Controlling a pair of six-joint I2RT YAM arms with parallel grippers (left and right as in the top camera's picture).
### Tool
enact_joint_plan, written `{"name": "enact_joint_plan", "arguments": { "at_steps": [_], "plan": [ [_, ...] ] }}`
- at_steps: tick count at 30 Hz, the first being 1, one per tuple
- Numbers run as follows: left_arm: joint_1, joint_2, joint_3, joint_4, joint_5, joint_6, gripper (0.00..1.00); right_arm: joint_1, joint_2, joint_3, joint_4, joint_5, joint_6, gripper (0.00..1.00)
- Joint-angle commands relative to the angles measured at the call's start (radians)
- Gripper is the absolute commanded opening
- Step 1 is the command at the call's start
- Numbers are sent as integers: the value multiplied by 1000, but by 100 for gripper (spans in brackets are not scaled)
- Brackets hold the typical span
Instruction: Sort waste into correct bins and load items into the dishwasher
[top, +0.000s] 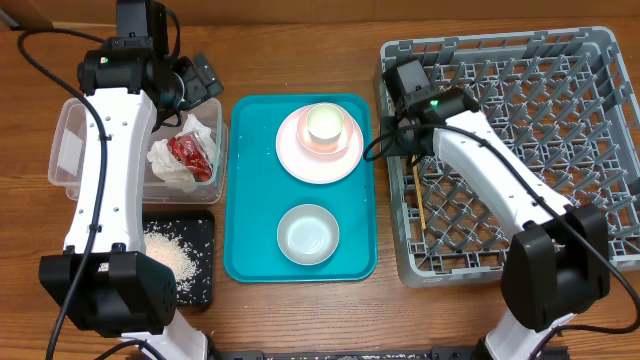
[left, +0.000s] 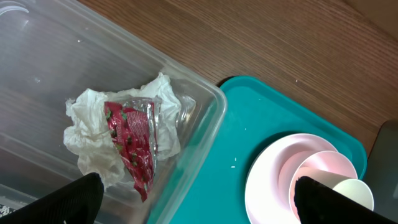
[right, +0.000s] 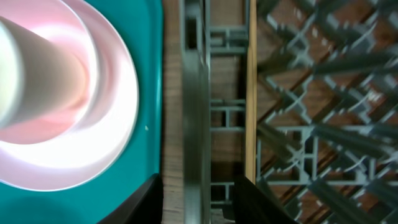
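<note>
Since a chopstick (right: 250, 93) lies in the rack (top: 560, 80) beside the right tool (right: 199, 196), its jaws parted and empty, dish loading seems in hand, so next it should reach the cup (top: 325, 122) on the plate (top: 300, 165); the left tool (left: 199, 202) hangs open near the tub (top: 70, 150).

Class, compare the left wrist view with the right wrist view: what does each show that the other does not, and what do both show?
Only the left wrist view shows the clear tub holding the crumpled napkin and the red wrapper. Only the right wrist view shows the grey rack with a wooden chopstick lying in it. Both show the teal tray, the pink plate on it, and the cream cup stacked above the plate.
</note>
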Motion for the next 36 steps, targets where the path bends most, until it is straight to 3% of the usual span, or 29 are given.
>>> {"name": "enact_joint_plan", "arguments": {
  "at_steps": [1, 4, 12, 15, 17, 23, 24, 25, 29, 36],
  "plan": [
    [-6, -14, 14, 4, 4, 12, 100, -8, -22, 134, -45, 5, -4, 43],
    [-6, -14, 14, 4, 4, 12, 100, -8, -30, 204, -108, 5, -4, 54],
    [-6, -14, 14, 4, 4, 12, 100, -7, -35, 378, -263, 2, -4, 56],
    [-6, -14, 14, 4, 4, 12, 100, -7, -35, 441, -319, 2, -4, 63],
    [-6, -14, 14, 4, 4, 12, 100, -7, -35, 455, -348, 2, -4, 68],
    [-6, -14, 14, 4, 4, 12, 100, -7, -35, 455, -375, -81, -3, 68],
    [-6, -14, 14, 4, 4, 12, 100, -7, -35, 455, -370, -113, -3, 70],
    [-6, -14, 14, 4, 4, 12, 100, -7, -35, 455, -369, -154, -3, 82],
    [-6, -14, 14, 4, 4, 11, 100, -7, -35, 455, -367, -220, -3, 99],
    [-6, -14, 14, 4, 4, 12, 100, -7, -35, 452, -378, -235, 1, 100]
  ]
}}
